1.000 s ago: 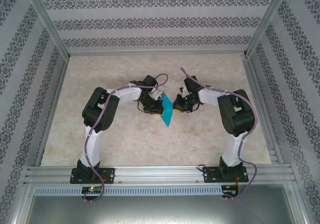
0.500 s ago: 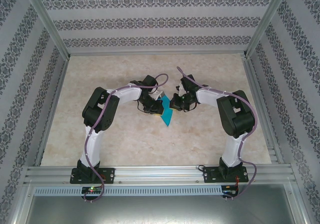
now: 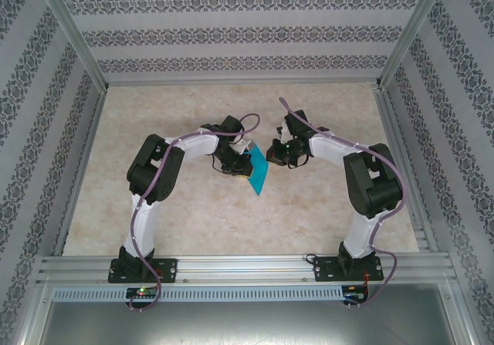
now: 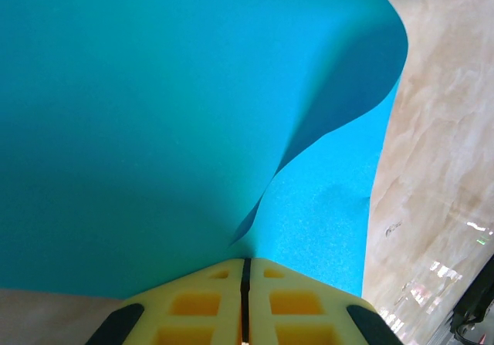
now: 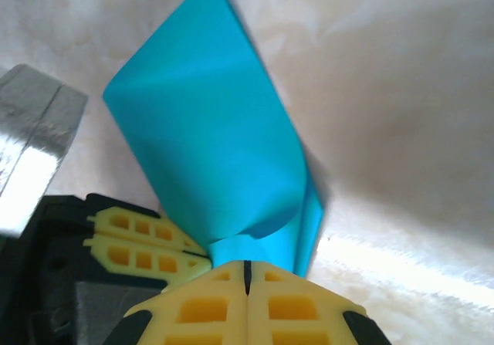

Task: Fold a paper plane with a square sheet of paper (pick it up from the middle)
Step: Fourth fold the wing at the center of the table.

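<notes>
Left claw pinches the curled turquoise square sheet of paper; right claw, closed, touches it.

Turquoise-blue square sheet of paper; yellow fingers edged black; beige marbled table; white walls banded with grey floral stripes

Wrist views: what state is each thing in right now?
Paper: bent over in a loose curl, not pressed flat, pinched at one end.
Left gripper: fingers shut on paper.
Right gripper: fingers shut, empty.
</notes>
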Motion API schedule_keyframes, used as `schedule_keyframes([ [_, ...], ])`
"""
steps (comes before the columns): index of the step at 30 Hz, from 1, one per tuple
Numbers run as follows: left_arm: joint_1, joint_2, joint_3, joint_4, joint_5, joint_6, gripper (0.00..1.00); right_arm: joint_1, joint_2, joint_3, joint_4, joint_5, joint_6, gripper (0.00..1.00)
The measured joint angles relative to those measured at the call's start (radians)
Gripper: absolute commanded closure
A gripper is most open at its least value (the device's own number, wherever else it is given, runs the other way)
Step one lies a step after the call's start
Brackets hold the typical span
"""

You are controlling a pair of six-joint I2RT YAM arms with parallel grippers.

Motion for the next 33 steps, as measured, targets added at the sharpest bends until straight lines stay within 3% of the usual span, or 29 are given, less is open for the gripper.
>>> schedule_keyframes([
  [14, -0.001, -0.001, 0.000, -0.001, -0.005, 0.000, 0.90, 0.006, 0.145, 0.036, 0.039, -0.051, 0.012, 0.96],
  [33, -0.001, -0.001, -0.001, -0.001, -0.007, 0.001, 0.90, -0.021, 0.079, 0.011, 0.025, 0.021, -0.025, 0.96],
])
